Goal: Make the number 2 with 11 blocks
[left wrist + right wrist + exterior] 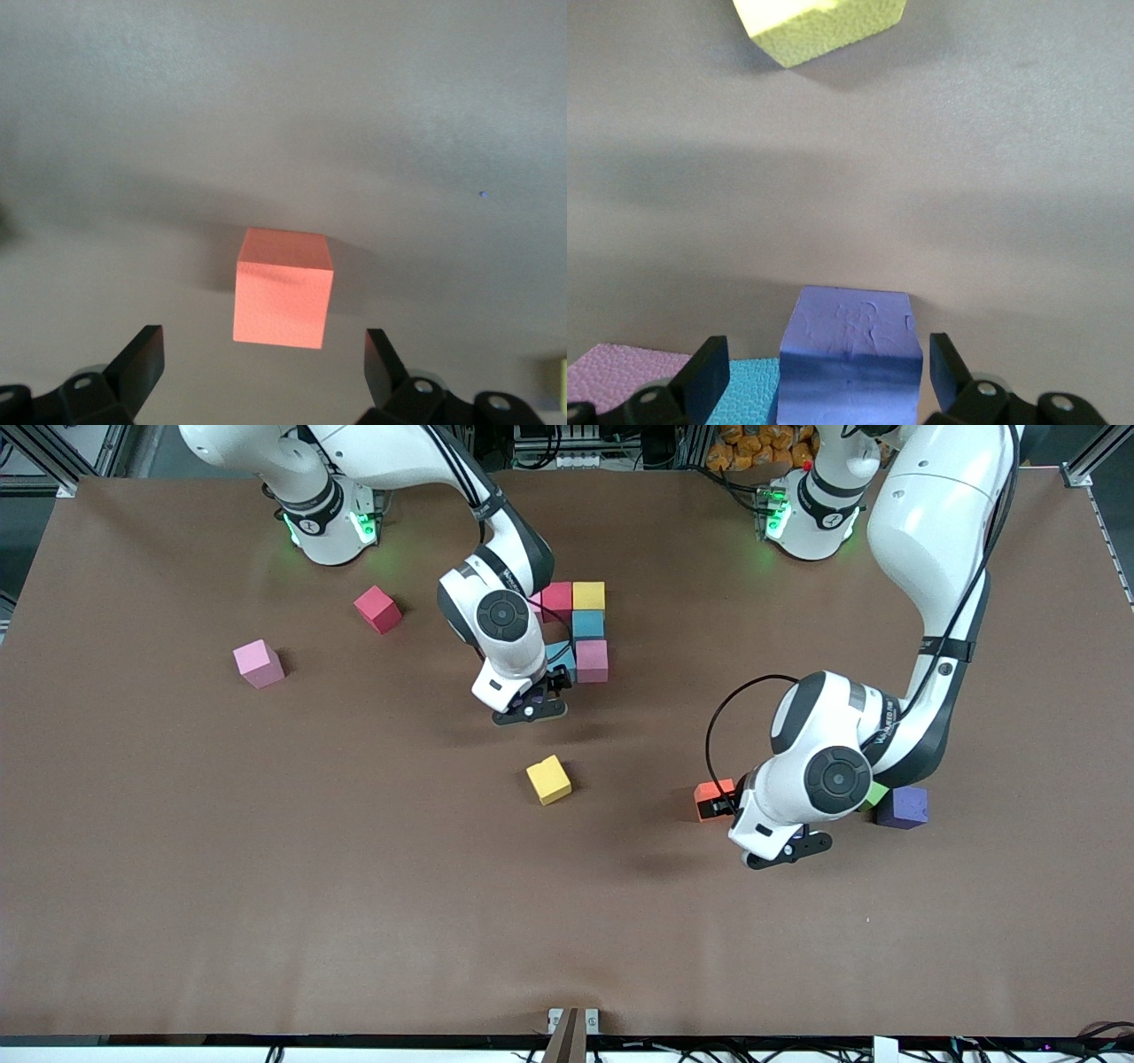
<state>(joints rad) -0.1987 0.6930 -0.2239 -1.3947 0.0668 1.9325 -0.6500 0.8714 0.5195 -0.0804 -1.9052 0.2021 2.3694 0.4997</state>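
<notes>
Right tool (pixel 824 372) apart astride purple block (pixel 849 354); left tool (pixel 264 363) apart over orange block (pixel 282 288); brown table (pixel 266 868).

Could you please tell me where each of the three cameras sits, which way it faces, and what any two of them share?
Front view: high across the table, facing both arm bases; shows both arms and the block cluster.
Left wrist view: on the left arm, looking down past the open left claw at the orange block.
Right wrist view: on the right arm, open right claw astride the purple block.
Shared: the loose yellow block appears in front and right wrist views.
</notes>
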